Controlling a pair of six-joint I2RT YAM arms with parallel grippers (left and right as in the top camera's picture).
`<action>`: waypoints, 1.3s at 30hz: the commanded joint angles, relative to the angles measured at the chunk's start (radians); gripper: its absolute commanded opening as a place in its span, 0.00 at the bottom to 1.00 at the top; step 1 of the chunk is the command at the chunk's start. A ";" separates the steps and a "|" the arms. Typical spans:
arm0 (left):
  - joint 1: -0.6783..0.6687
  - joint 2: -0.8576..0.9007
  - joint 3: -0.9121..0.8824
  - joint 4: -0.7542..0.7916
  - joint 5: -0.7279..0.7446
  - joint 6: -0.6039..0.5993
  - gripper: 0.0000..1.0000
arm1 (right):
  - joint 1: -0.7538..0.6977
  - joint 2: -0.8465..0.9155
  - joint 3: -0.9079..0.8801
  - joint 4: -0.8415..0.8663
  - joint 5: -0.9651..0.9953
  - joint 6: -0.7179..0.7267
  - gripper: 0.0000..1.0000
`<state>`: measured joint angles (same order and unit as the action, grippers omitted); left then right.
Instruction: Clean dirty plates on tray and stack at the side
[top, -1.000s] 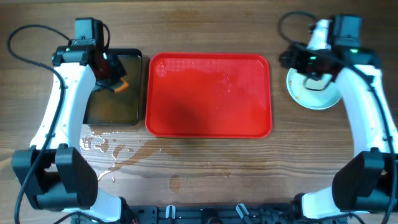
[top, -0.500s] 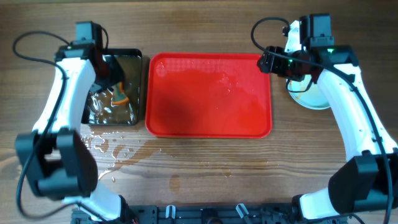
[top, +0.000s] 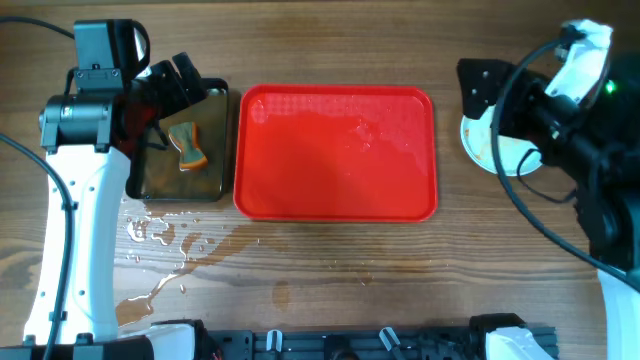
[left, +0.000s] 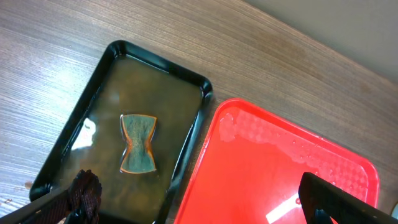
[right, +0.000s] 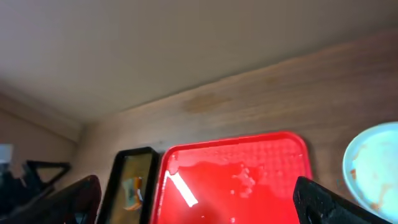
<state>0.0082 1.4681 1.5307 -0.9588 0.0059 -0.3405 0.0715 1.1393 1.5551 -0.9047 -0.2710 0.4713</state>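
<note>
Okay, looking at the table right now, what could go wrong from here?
1. The plate beside the tray shows brownish smears near its rim, so it may end up stacked dirty.
2. A puddle lies on the table in front of the pan; it could spread toward the arm bases.
3. The pan holds brownish water and a sponge. The open left gripper hangs high above it, and a bump could slosh more out.

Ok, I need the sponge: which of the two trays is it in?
The smaller black pan left of the red tray, in its brown water.
</note>
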 joint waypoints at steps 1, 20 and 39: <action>0.000 0.006 0.001 0.000 0.008 0.023 1.00 | 0.003 0.010 0.009 -0.076 0.056 0.038 1.00; 0.000 0.006 0.001 0.000 0.008 0.023 1.00 | -0.021 -0.784 -1.143 0.786 0.226 -0.355 1.00; 0.000 0.006 0.001 0.000 0.008 0.023 1.00 | -0.019 -1.125 -1.550 0.905 0.207 -0.328 1.00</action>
<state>0.0082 1.4681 1.5303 -0.9615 0.0059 -0.3340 0.0555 0.0174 0.0078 0.0090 -0.0372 0.1291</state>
